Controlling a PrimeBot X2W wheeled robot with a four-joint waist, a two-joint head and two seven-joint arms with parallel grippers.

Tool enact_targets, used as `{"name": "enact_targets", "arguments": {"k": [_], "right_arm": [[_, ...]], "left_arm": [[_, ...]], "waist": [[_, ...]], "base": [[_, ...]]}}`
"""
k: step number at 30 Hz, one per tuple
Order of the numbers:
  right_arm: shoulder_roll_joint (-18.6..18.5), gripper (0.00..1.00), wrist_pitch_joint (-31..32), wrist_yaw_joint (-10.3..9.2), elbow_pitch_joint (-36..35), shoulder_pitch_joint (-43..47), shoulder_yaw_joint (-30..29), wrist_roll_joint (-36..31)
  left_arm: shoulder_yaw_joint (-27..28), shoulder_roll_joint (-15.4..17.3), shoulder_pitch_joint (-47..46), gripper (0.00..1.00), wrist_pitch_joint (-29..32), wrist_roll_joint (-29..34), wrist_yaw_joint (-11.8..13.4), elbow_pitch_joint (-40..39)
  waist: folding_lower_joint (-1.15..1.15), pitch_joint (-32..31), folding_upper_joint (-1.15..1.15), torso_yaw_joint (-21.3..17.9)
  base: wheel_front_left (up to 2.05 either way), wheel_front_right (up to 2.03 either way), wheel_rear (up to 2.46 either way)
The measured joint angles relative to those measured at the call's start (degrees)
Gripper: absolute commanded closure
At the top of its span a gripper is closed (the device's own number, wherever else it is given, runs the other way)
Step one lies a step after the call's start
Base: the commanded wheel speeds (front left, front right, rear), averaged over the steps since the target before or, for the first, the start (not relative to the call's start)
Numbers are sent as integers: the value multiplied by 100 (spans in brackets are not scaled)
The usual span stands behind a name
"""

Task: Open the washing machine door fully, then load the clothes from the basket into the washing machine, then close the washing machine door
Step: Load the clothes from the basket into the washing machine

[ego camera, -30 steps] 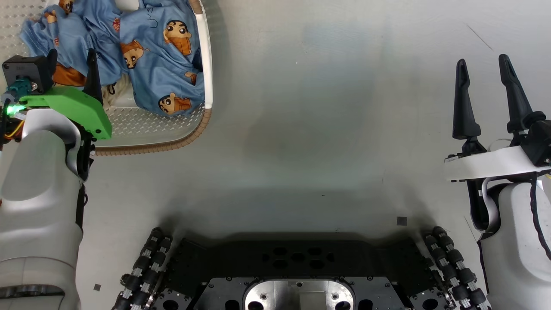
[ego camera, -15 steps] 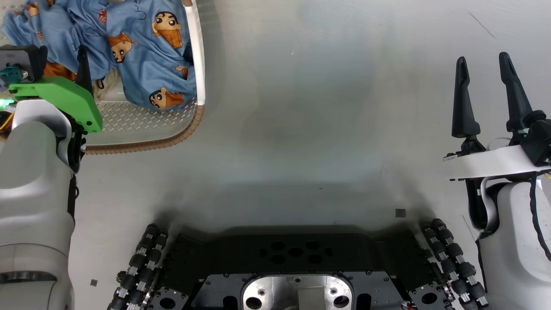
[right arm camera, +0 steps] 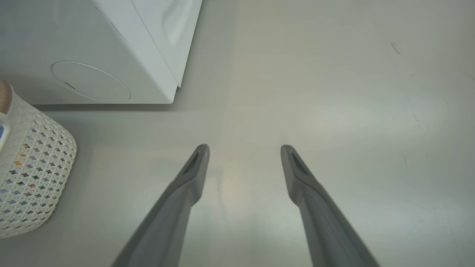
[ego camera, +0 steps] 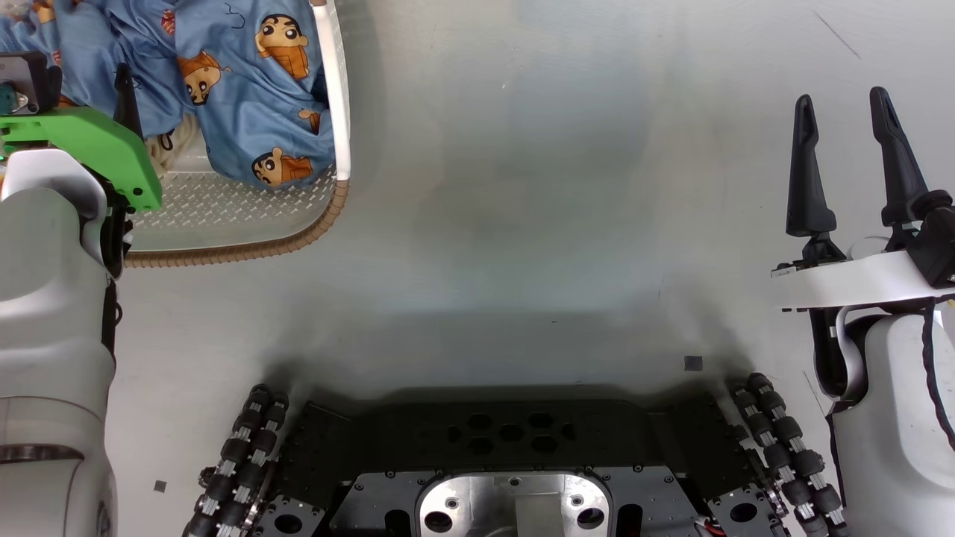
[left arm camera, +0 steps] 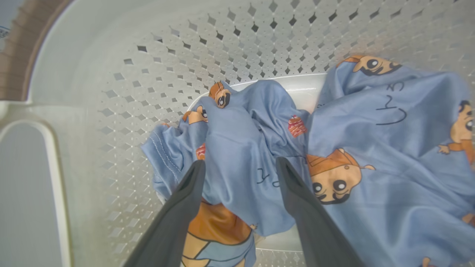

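Observation:
The basket (ego camera: 246, 250), cream perforated plastic with a brown rim, stands on the floor at the upper left of the head view. In it lie the clothes (ego camera: 246, 97), light blue with cartoon faces. My left gripper (ego camera: 86, 74) hangs over them, open. In the left wrist view its gripper (left arm camera: 240, 163) straddles a fold of the clothes (left arm camera: 371, 122) inside the basket wall (left arm camera: 185, 44). My right gripper (ego camera: 841, 101) is open and empty over bare floor at the right. The right gripper (right arm camera: 245, 148) faces the washing machine (right arm camera: 111, 37), whose lower corner shows. The washing machine door is out of view.
My wheeled base (ego camera: 515, 447) spans the bottom of the head view. Grey floor lies between the basket and the right arm, with a small dark square mark (ego camera: 694, 363). The right wrist view has the washer's round flap (right arm camera: 91, 81) and the basket's outer wall (right arm camera: 29, 167).
The head view has shifted, so the basket now lies further left and higher in it. The left gripper sits slightly further left over the clothes. Both grippers stay open.

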Motion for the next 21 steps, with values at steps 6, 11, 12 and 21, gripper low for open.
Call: {"name": "enact_targets", "arguments": {"k": [6,11,12,21], "right_arm": [[8,0,0,0,-49,2,0,0],[16,0,0,0,-66,3,-2,0],[20,0,0,0,-68,3,-3,0],[38,0,0,0,-118,3,-11,0]], "left_arm": [[23,0,-78,0,57,-9,69,183],[56,-10,-160,0,156,-33,151,349],[81,-25,-163,0,162,-65,155,371],[142,-129,-264,0,253,-135,177,545]], "waist": [[0,61,0,-18],[0,110,0,-31],[0,116,0,-33],[0,125,0,-46]], "base": [[0,0,0],[0,0,0],[0,0,0],[0,0,0]]}}
